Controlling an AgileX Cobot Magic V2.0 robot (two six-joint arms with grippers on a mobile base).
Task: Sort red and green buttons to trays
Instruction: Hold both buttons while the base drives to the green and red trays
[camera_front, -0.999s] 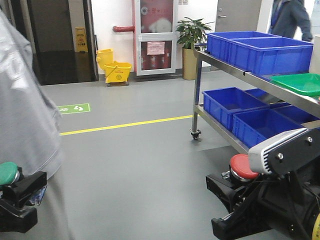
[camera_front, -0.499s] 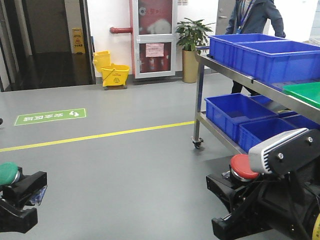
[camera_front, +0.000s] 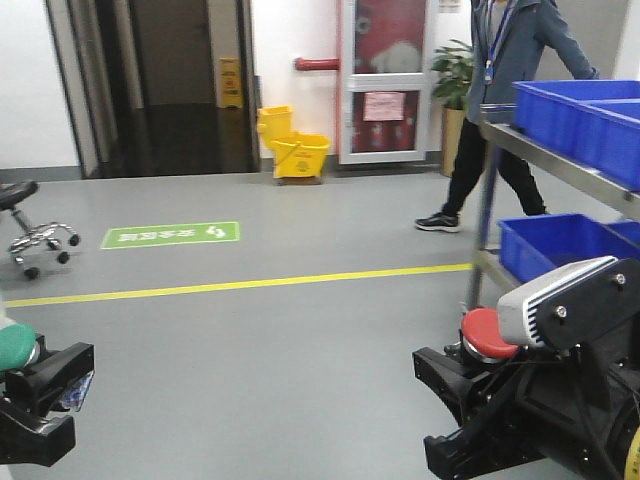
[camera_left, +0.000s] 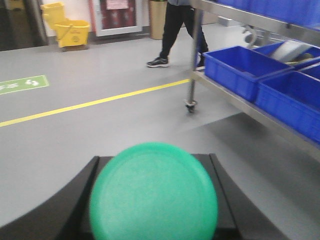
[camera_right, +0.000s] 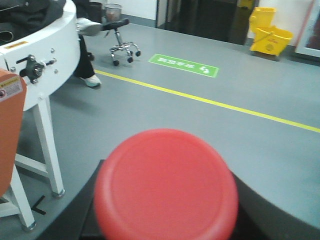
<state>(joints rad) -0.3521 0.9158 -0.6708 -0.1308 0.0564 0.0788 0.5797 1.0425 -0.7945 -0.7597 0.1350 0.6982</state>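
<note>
- The left gripper (camera_front: 40, 395) is sitting low at the near left. Its dark fingers are closing in on the body of the green button (camera_front: 14, 344) from both sides.
- In the left wrist view the green cap (camera_left: 153, 192) is filling the gap between the two fingers and facing the camera. The button's long axis is therefore running back toward the wrist camera, tilted well away from upright.
- The right gripper (camera_front: 450, 410) is sitting low at the near right, clamping the red button (camera_front: 487, 335). The red cap is riding above the fingers and leaning slightly to the left.
- In the right wrist view the red cap (camera_right: 166, 184) is likewise lying between the dark fingers and facing the lens.
- Both arms are being held forward, level and well apart, over bare floor. This looks like a carrying pose rather than a reach.
- Neither the green tray nor the red tray is showing in any view, so I cannot tell which way they lie from either gripper.
- The steel rack (camera_front: 560, 160) with its blue crates (camera_front: 580, 110) is standing at the right, nearer the right arm. A person (camera_front: 500, 100) is walking beside the rack's far end.
- I judge that the base needs to bring the trays into reach before either button can be released.
</note>
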